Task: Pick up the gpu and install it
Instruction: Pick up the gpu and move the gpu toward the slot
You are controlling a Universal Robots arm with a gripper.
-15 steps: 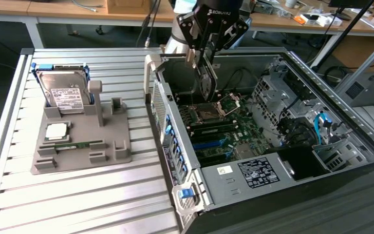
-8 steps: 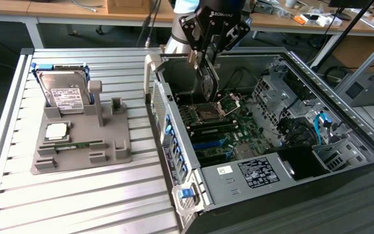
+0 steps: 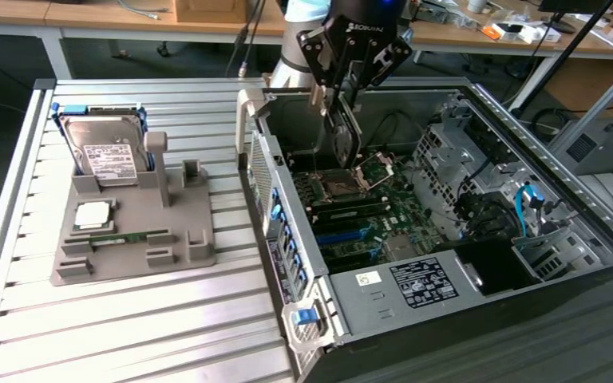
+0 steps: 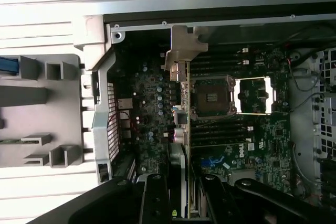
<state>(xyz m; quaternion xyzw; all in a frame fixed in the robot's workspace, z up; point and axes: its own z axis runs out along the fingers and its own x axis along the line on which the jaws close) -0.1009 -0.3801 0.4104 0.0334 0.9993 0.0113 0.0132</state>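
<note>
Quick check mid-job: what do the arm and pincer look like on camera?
The pincer is black, with jointed linkage fingers and white ROBOTIQ lettering across its body. The arm behind it is a pale silver-grey tube with a light blue cap at the wrist joint.

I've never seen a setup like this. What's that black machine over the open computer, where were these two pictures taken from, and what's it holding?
The black machine is a robot arm. One picture comes from a camera standing off the arm; the other from a camera on its wrist, looking down into the open computer case. Its jaws are shut on the gpu, a thin dark card hanging upright above the motherboard. Beside the case, on the slatted metal table, a grey holder carries a hard drive and a memory stick.
</note>
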